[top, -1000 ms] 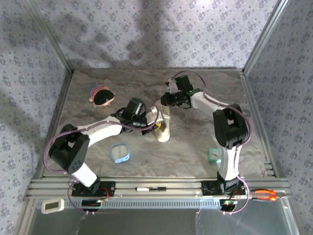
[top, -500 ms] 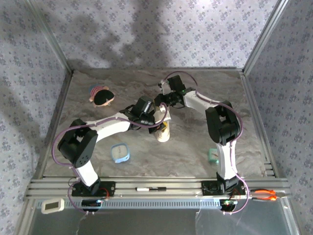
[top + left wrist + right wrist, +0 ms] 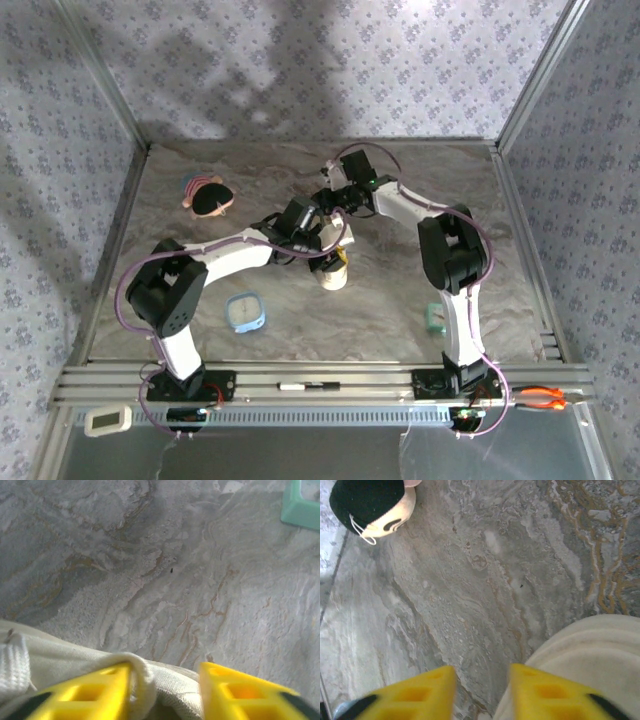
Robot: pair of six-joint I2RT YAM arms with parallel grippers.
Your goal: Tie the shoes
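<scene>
A robot test cell in a lab: a marbled table top (image 3: 470,170) is boxed in by aluminium frame posts (image 3: 100,78) and flower-print wall panels (image 3: 300,60). Two cabled robot arms (image 3: 225,253) are bolted to a slotted metal rail (image 3: 330,378) at six o'clock. Orange-handled pliers (image 3: 548,398) lie at five o'clock and a small white display unit (image 3: 108,420) at seven

Quick count: one cream shoe (image 3: 335,277), one dark round pink-trimmed thing (image 3: 207,196), one blue square gadget (image 3: 245,312), one green square gadget (image 3: 437,318), two robot arms (image 3: 222,256) (image 3: 412,208), plus one marker (image 3: 300,385), one small white box (image 3: 107,420), one orange-handled tool (image 3: 548,398)
</scene>
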